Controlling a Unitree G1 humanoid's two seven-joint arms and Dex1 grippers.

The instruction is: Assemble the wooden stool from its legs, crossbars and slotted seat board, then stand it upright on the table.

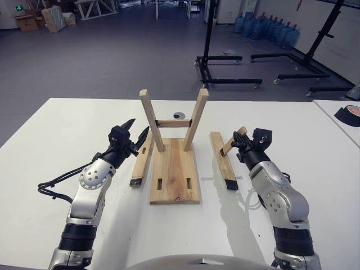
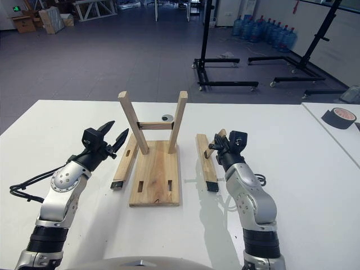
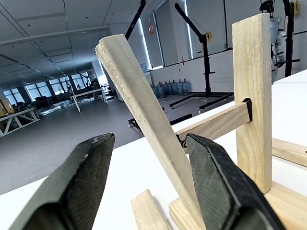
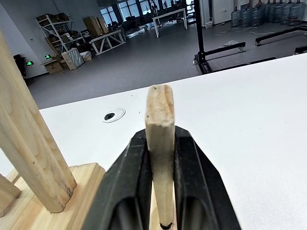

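The slotted seat board (image 1: 174,171) lies flat at the table's middle. Two legs (image 1: 152,121) (image 1: 196,119) stand in its far slots, leaning away from each other and joined by a crossbar (image 1: 173,123). One loose leg (image 1: 142,160) lies along the board's left side, another (image 1: 223,160) on its right. My left gripper (image 1: 140,125) is open, hovering over the left loose leg beside the near upright leg (image 3: 153,124). My right gripper (image 4: 160,163) is shut on a short crossbar (image 4: 159,120), held tilted above the right loose leg.
A round cable hole (image 1: 179,115) sits in the table behind the stool. A black tape roll (image 1: 350,114) lies on the neighbouring table at the right. The left arm's cable (image 1: 53,188) loops over the table's left part. Black metal stands (image 1: 225,62) are on the floor beyond.
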